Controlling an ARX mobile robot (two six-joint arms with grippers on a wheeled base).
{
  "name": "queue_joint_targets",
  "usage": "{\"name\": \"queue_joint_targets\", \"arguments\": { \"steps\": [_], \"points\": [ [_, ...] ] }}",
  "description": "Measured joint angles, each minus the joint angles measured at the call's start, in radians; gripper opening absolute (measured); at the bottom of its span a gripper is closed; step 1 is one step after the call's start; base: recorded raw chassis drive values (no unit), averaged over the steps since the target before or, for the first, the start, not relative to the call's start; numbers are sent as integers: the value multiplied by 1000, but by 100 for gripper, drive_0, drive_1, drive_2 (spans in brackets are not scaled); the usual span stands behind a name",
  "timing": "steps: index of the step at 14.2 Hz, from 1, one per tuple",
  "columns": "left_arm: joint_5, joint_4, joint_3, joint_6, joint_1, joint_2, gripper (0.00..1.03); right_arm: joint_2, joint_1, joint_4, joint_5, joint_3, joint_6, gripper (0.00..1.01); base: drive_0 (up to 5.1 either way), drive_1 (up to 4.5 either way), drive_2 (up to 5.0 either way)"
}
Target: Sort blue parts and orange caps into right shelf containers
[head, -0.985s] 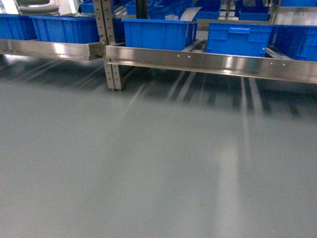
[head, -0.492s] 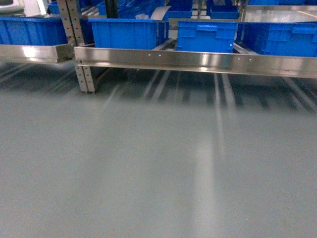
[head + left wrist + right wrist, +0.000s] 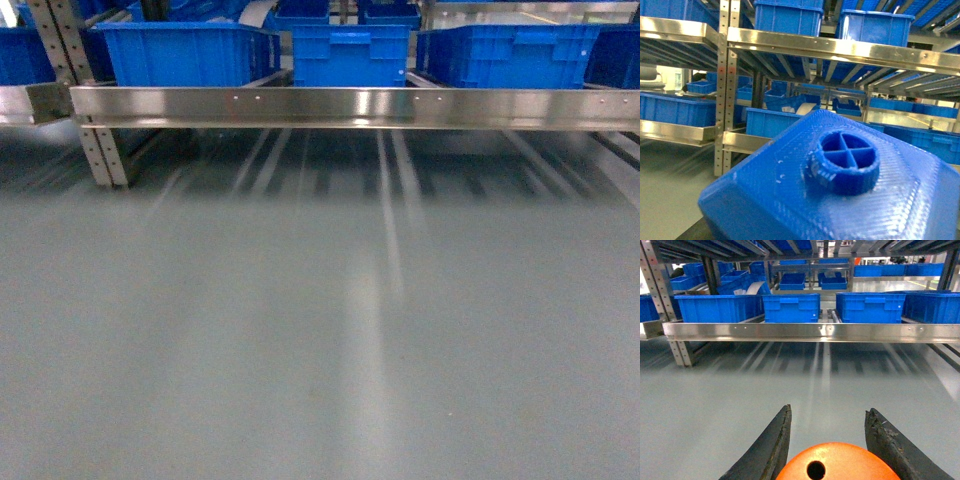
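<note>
On the left, a blue part (image 3: 840,185) fills the left wrist view: a blocky printed piece with a ribbed skin and a round boss with a cross inside on its upper face. It looks stiff and light, though bulky; the flat flanks seem a surer hold than the boss. The left gripper itself is out of sight, so I cannot tell how its jaws stand.

Ahead stands the shelf (image 3: 350,106), its steel front rail shining, with the blue containers (image 3: 350,55) in a row behind it above the bare grey floor (image 3: 320,350).

On the right, the right gripper (image 3: 827,440) has its dark jaws clamped either side of an orange cap (image 3: 840,465), domed top with a small hole facing the camera. It should be hard, smooth and light, apt to slip; gripping its round side suits it.
</note>
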Motion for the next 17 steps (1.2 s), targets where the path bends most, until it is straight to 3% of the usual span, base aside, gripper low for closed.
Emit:
{"name": "queue_joint_targets", "arguments": {
  "steps": [17],
  "points": [
    [0,1,0,0,-1,1,59,0,0,0,0,0,0,40,-103,-103,-103]
  ]
}}
